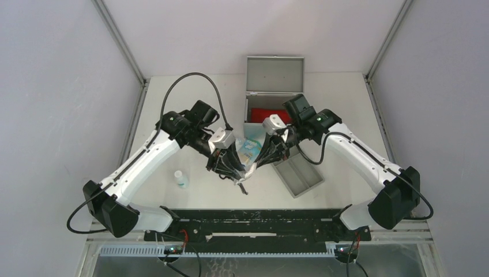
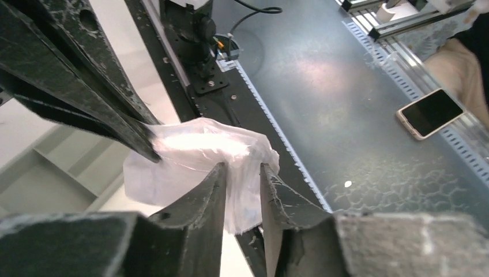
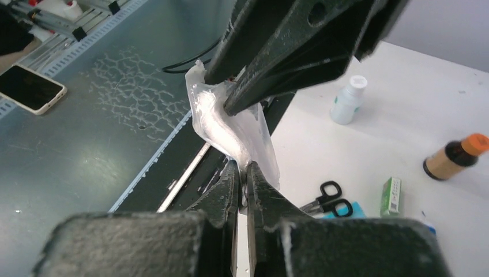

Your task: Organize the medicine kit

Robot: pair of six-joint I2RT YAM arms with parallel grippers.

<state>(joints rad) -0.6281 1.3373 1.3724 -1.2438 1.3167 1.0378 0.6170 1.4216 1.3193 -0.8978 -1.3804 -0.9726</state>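
Medicine kit [image 1: 274, 74] sits at the far centre of the table [image 1: 346, 104], long axis running left to right, lid standing upright at the back and the open box facing up. Right gripper [image 3: 247, 171] is clamped tight on a clear plastic bag [image 3: 229, 124]. Left gripper [image 2: 242, 173] stands slightly parted around the same bag.

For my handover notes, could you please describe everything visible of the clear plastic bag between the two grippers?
The plastic bag is thin, translucent whitish film, crumpled and glossy, its contents not discernible. It is held up in the air, bunched rather than flat. The right gripper is shut on one edge; another fold lies between the left gripper's slightly parted fingers, grip uncertain.
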